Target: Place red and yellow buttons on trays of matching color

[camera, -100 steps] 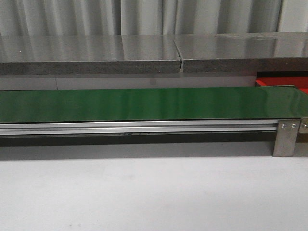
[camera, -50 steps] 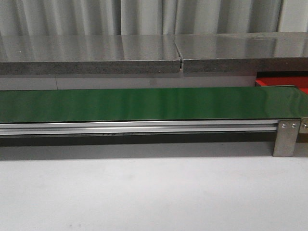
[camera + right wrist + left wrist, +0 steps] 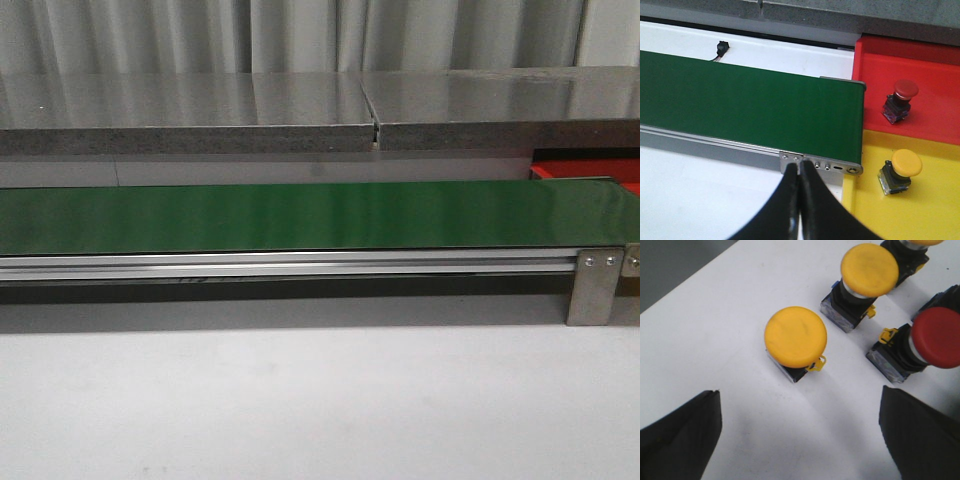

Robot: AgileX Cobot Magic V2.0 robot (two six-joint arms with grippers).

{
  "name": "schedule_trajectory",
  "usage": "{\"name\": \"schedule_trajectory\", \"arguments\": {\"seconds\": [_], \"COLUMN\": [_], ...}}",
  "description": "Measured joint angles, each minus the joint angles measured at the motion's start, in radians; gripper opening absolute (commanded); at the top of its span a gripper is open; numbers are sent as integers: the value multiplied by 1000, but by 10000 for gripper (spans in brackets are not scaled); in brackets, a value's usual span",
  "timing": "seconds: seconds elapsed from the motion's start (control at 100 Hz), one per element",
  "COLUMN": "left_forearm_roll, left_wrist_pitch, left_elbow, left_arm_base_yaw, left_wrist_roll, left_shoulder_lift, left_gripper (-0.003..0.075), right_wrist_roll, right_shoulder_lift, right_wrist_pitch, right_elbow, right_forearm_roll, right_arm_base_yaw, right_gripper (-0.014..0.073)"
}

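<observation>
Left wrist view: left gripper [image 3: 800, 432] spread wide above white table [image 3: 705, 325], holding nothing; three yellow buttons [image 3: 795, 337] [image 3: 869, 270] and a red button [image 3: 936, 337] stand ahead of it. Right gripper [image 3: 799, 172] fingers pressed together, empty. Past the green belt [image 3: 750, 107] end, red tray [image 3: 920, 70] holds a red-capped button [image 3: 901, 100], yellow tray [image 3: 910, 215] a yellow-capped button [image 3: 900, 171].

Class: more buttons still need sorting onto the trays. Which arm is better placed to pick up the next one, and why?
Left. Its open pincer hovers over loose buttons, the nearest yellow button just ahead. The right pincer is shut, above the belt's end, away from them.
</observation>
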State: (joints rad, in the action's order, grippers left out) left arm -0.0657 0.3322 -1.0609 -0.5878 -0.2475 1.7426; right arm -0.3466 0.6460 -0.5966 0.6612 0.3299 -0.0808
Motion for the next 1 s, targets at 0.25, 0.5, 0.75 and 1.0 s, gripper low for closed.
{"name": "schedule_trajectory", "arguments": {"seconds": [0.25, 0.5, 0.75, 1.0], "left_forearm_roll": [-20, -21, -26, -37], "left_wrist_pitch": [-75, -42, -11, 21], "left_elbow": [-13, -105, -195, -251], "left_arm_base_yaw": [0, 0, 0, 0], "left_wrist_roll": [0, -1, -1, -1], "left_shoulder_lift": [52, 144, 200, 247], "left_gripper": [629, 629, 629, 627], "right_wrist_roll": [0, 0, 0, 0], "right_shoulder_lift": [0, 0, 0, 0], "right_wrist_pitch": [0, 0, 0, 0], "right_elbow": [0, 0, 0, 0], "right_forearm_roll": [0, 0, 0, 0], "right_arm_base_yaw": [0, 0, 0, 0], "right_gripper": [-68, -68, -68, -68]}}
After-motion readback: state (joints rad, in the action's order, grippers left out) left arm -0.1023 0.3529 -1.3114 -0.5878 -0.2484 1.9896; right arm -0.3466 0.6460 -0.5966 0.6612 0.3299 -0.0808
